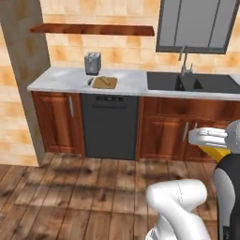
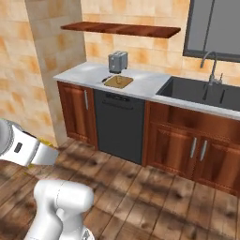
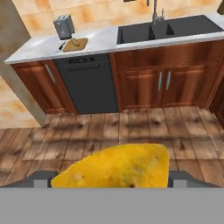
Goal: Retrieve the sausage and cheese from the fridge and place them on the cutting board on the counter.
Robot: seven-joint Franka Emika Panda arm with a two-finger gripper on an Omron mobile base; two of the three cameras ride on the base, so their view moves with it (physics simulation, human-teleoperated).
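Note:
My gripper (image 3: 113, 180) is shut on the cheese (image 3: 118, 168), a bright yellow wedge that bulges between the two fingertips low in the hand view. A sliver of the cheese (image 1: 216, 153) shows under my hand at the right edge of the left base view. The cutting board (image 1: 104, 83) lies far ahead on the counter (image 1: 61, 77), in front of the toaster. A thin small brownish thing lies on the cutting board (image 3: 75, 44); it is too small to tell whether it is the sausage. The fridge is out of view.
A grey toaster (image 1: 92, 63) stands behind the board, with a dark-handled knife (image 1: 90, 81) to the board's left. A black sink (image 1: 192, 83) with a faucet lies to the right. Below are a dark dishwasher (image 1: 110, 126) and wooden cabinets. Open wooden floor (image 1: 84, 187) separates me from the counter.

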